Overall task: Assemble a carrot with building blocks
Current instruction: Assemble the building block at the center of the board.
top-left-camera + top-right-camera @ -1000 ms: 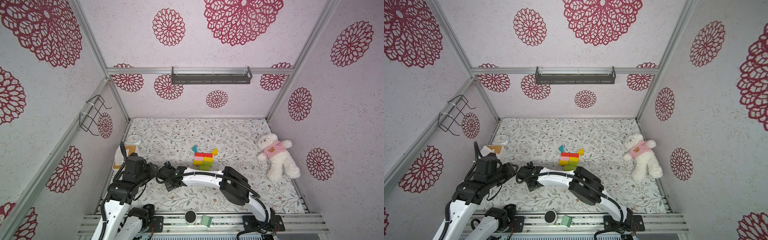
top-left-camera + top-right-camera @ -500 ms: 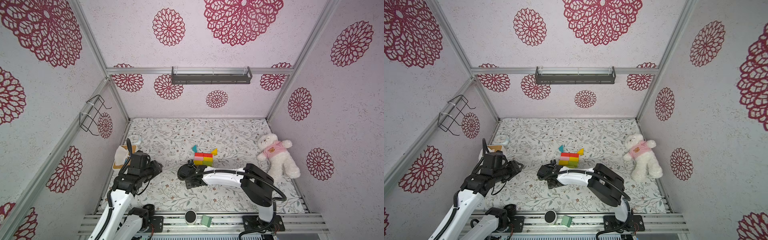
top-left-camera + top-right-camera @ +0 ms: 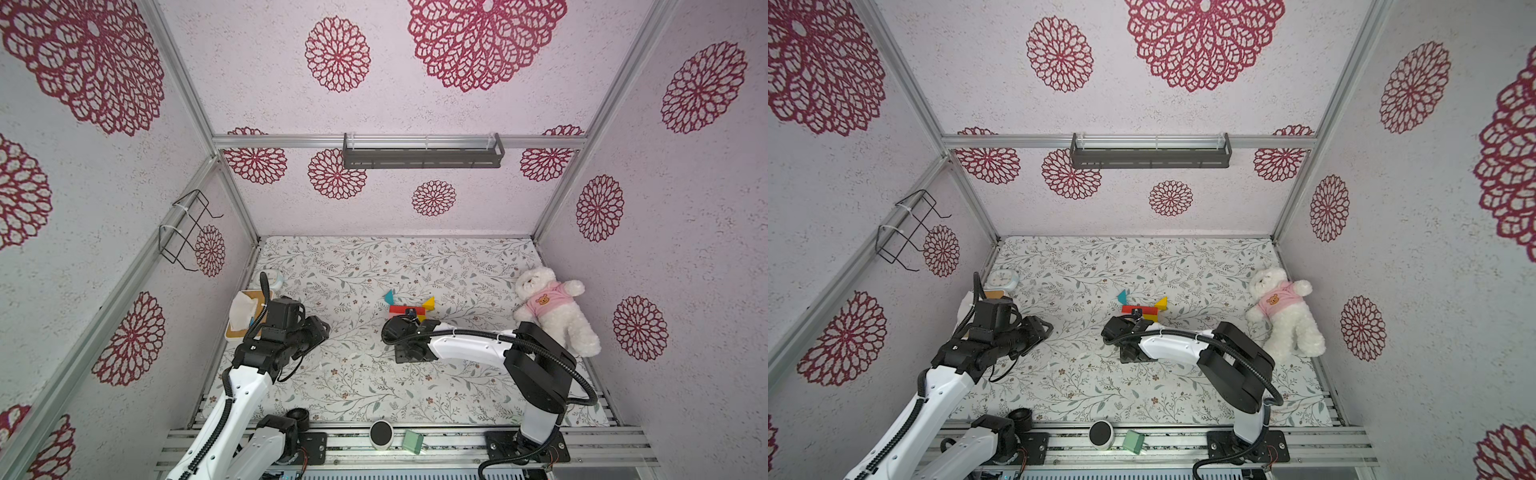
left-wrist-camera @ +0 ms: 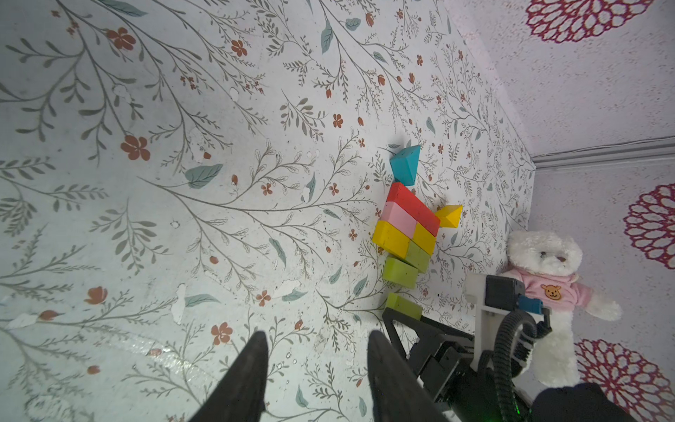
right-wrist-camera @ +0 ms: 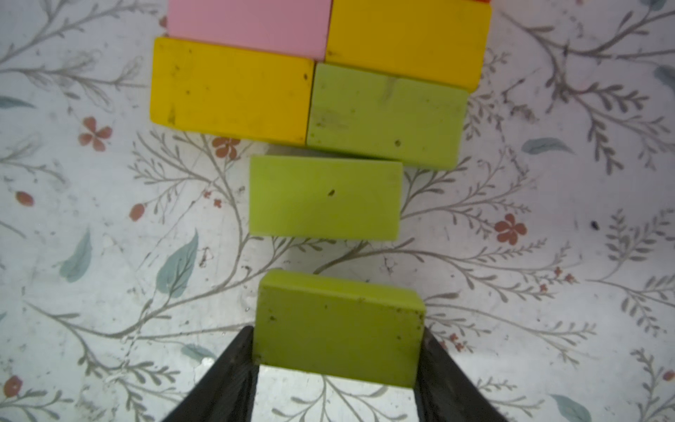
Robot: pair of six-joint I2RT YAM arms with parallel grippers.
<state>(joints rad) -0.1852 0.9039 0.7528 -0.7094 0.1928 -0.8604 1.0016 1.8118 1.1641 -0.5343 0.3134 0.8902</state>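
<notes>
Carrot: a flat, tapering figure of glossy toy bricks lying on the floral-print mat, straight ahead of the right gripper. Its narrow end faces the fingertips.

Right gripper: black fingers are clamped on the short ends of a lime-green rectangular block, which fills the gap between them. I cannot tell whether its underside touches the mat.

Just past the fingertips, with a strip of bare mat between, lies a second lime-green rectangular block, set up against the row beyond it. That row is a yellow brick beside a lime-green brick. Next out are a pink brick and another yellow brick. Farthest is the red row, with a teal triangular block and a yellow triangular block at its two ends.

Left gripper: fingers are parted with nothing between them, only bare mat. The carrot lies well ahead of its tips and off to one side.

A white plush bear in a pink shirt lies beyond the carrot from the left fingers, by the wall.
</notes>
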